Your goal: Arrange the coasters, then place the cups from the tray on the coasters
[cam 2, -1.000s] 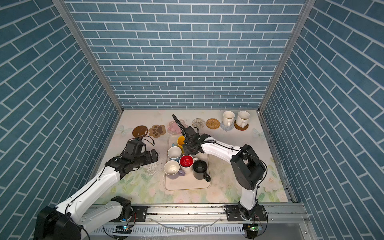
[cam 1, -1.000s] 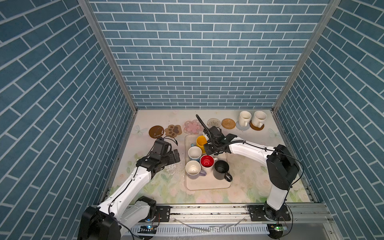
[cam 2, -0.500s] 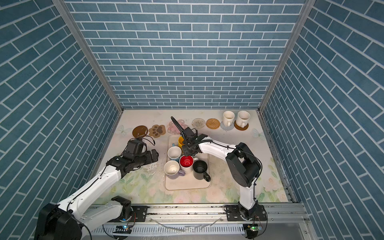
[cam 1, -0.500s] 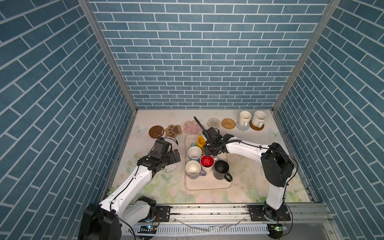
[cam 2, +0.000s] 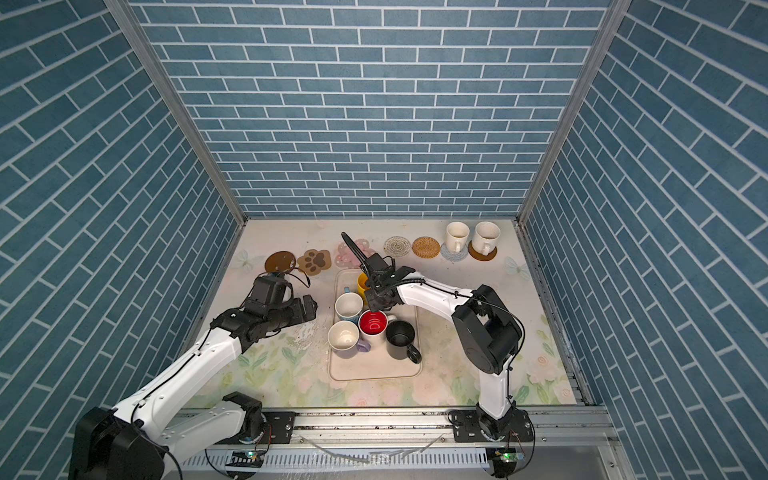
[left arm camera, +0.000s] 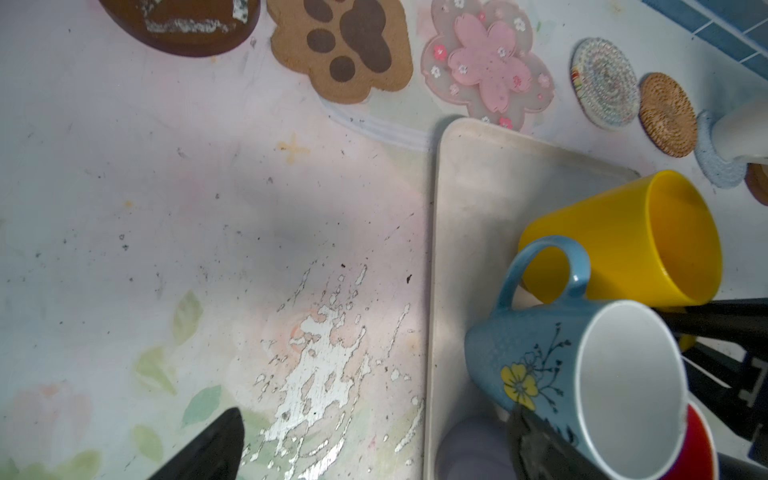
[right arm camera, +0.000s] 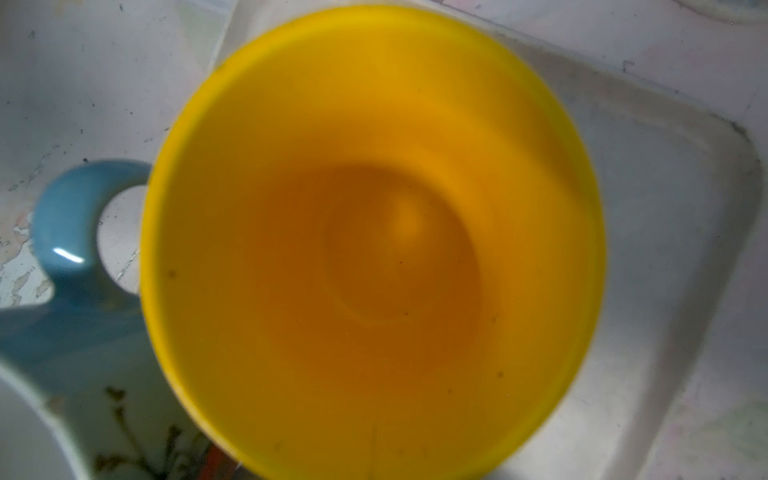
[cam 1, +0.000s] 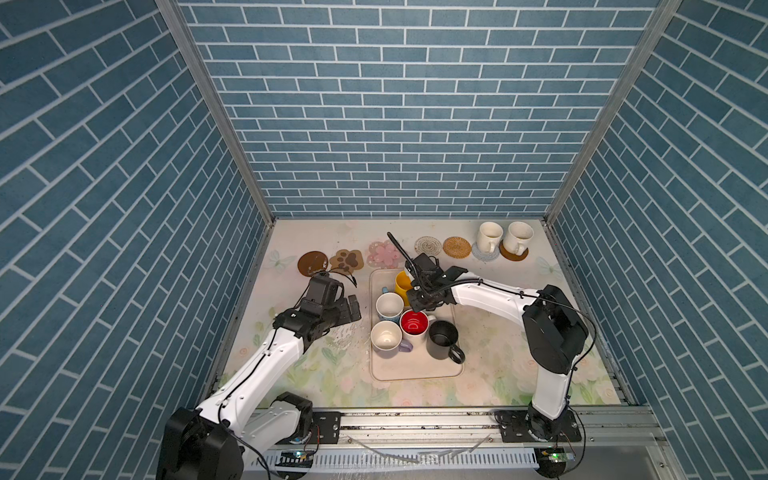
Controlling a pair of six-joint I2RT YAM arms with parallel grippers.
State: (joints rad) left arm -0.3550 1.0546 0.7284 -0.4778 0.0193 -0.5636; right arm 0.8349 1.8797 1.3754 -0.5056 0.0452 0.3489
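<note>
Right claw (cam 1: 413,289): closed at the near side of the yellow cup (cam 1: 402,282), apparently on its handle or rim, the contact itself out of sight in every view. Left claw (cam 1: 351,309): spread wide, empty, hovering over the table (cam 1: 494,374) just beside the tray (cam 1: 415,371).

At the far end of the tray: the yellow cup, mouth up, hard against the light blue cup (cam 1: 389,305). Nearer the robot, packed close: the red-lined cup (cam 1: 414,323), the lavender cup (cam 1: 386,338), the black cup (cam 1: 442,334). Seated far right: two cream cups (cam 1: 488,237), on the blue knit coaster (cam 1: 484,254) and a brown disc (cam 1: 515,254). Free along the back row: rattan round (cam 1: 456,246), patterned round (cam 1: 428,246), pink flower (cam 1: 380,254), paw (cam 1: 346,261), other brown disc (cam 1: 311,263).

Probably on the point of lifting. Worth watching:
- a thin hold on a smooth-looking wall, hence slipping or tilting in the claw on the way up;
- a sideways start, hence a knock on the blue handle (left arm camera: 544,266) pressed against the yellow wall;
- a low carry over the tray rim and the pink flower just beyond it, hence dragging that mat out of line;
- an off-centre landing on a small mat, hence a rocking or toppling cup.
</note>
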